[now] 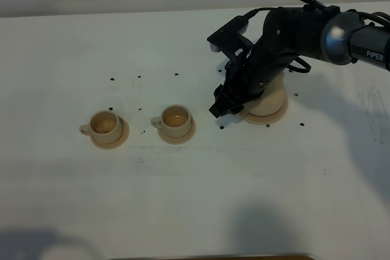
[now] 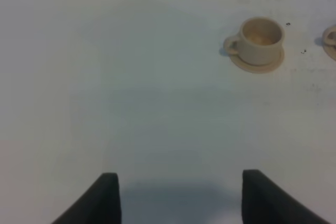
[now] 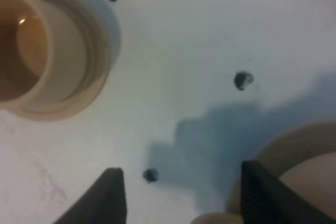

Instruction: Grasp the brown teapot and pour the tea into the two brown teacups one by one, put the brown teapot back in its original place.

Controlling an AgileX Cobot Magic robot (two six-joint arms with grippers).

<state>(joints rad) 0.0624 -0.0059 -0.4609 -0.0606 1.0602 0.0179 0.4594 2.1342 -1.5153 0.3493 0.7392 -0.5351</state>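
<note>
Teapot: the teapot (image 1: 272, 100) is pale tan and squat. It sits on its wide saucer (image 1: 275, 115), right of the tabletop's (image 1: 201, 193) middle and nearer the far edge.
Teacups: two matching pale tan teacups (image 1: 105, 125) (image 1: 177, 120), each on a small saucer, stand left of the middle. Both hold brown liquid.
Right claw: the right claw (image 3: 182, 174) is released, its fingers spread wide just beside the teapot on the side facing the cups.
Left claw: the left claw (image 2: 178, 178) is released over bare tabletop.
Hidden: the right arm (image 1: 286, 35) covers the teapot's lid, spout and handle. The right wrist view shows only a blurred tan curve of it.
Specks: black specks (image 1: 178, 73) dot the tabletop.
</note>
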